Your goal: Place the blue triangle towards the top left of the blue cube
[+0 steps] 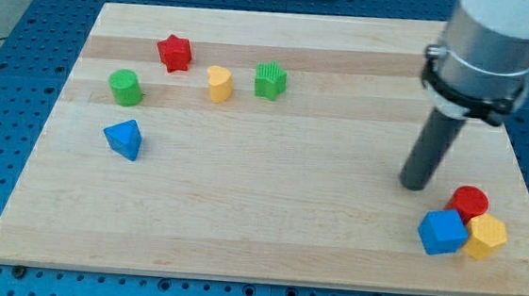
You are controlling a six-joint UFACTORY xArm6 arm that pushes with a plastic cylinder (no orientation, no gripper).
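Little looks done: the blue triangle (123, 139) sits far left of the blue cube (442, 231); the gripperless tip (415, 185) rests near the cube.

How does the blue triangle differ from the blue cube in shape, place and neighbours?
Shape: the blue triangle is a wedge with a pointed top; the blue cube is boxy.
Place: the triangle lies at the view's left, the cube at the bottom right.
Neighbours: the triangle stands alone; the cube sits against the red cylinder and yellow block, close to my tip.
Both are blue.
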